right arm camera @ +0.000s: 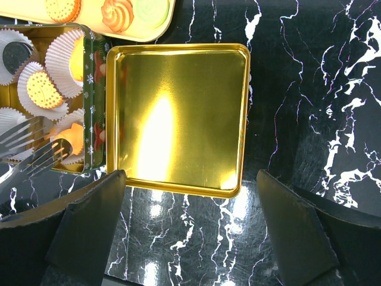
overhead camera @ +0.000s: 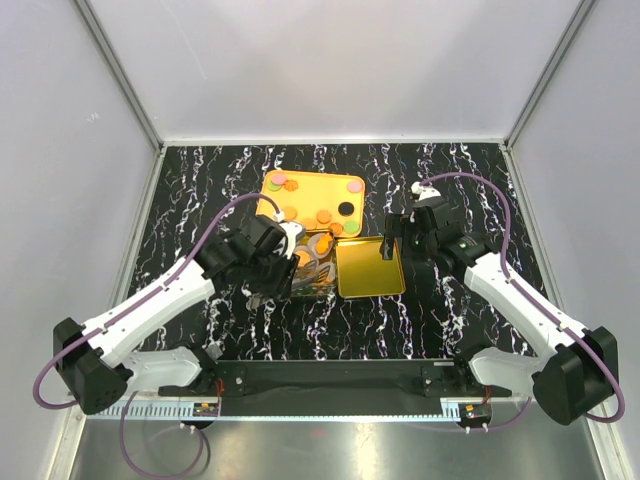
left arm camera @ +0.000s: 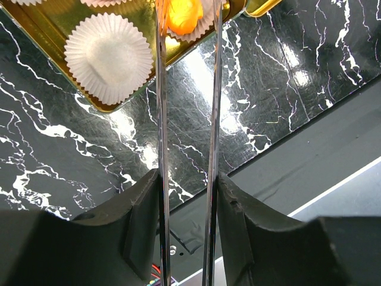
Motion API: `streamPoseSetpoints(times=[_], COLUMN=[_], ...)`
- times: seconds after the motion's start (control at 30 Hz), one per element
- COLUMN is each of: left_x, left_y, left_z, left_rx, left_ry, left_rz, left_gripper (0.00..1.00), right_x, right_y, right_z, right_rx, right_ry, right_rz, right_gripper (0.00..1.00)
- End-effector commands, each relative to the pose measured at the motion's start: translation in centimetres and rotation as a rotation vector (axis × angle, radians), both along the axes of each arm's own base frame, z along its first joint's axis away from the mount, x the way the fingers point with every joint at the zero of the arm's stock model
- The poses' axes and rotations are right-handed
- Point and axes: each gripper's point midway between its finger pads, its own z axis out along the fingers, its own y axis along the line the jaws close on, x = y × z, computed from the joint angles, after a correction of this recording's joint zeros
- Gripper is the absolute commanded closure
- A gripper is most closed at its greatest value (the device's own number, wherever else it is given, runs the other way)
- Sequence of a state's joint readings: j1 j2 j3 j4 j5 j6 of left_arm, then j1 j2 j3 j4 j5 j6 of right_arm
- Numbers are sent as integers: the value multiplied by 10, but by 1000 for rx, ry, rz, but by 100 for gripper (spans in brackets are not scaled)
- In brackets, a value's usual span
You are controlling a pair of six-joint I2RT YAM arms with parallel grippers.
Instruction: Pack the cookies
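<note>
Several cookies, mostly orange (overhead camera: pixel 323 216) with one black (overhead camera: pixel 346 208), two pink and two green (overhead camera: pixel 355 185), lie on a yellow tray (overhead camera: pixel 305 190) at the back. An open tin (overhead camera: pixel 318 291) in front of it holds white paper cups, some with cookies (right arm camera: pixel 41 89). My left gripper (overhead camera: pixel 268 250) is shut on metal tongs (left arm camera: pixel 162 119). The tong tips reach over the tin, on either side of an orange cookie (left arm camera: pixel 183 15) lying in a cup. An empty paper cup (left arm camera: pixel 108 56) sits beside it. My right gripper (overhead camera: pixel 392 240) is open and empty, above the right side of the gold lid (right arm camera: pixel 178 116).
The gold lid (overhead camera: pixel 370 266) lies upside down on the black marble table, just right of the tin (right arm camera: pixel 95 107). The tray's near edge with three cookies (right arm camera: pixel 116 13) shows at the top of the right wrist view. The tong tips (right arm camera: pixel 30 149) show at its left.
</note>
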State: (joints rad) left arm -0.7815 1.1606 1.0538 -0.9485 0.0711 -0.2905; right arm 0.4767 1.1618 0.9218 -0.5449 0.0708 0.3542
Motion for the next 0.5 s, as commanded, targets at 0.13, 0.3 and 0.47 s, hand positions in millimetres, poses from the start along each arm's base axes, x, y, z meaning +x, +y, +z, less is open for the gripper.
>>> streamPoseSetpoints(times=[0.13,0.3,0.47], left_x=[13,28,63], left_y=[-11,-15,-26], left_z=[35,54,86], left_rx=[-68,-80,-93], left_ry=[-95,-151,-239], left_rz=[-5,19,65], left_gripper=[57,58,59], right_x=[9,9,8], right_y=[-1,-1,0], right_z=[19,20,21], right_rx=[8,11,17], right_ry=[-68,-67,-69], right_rz=[-11,-10,-4], right_gripper=[0,0,0])
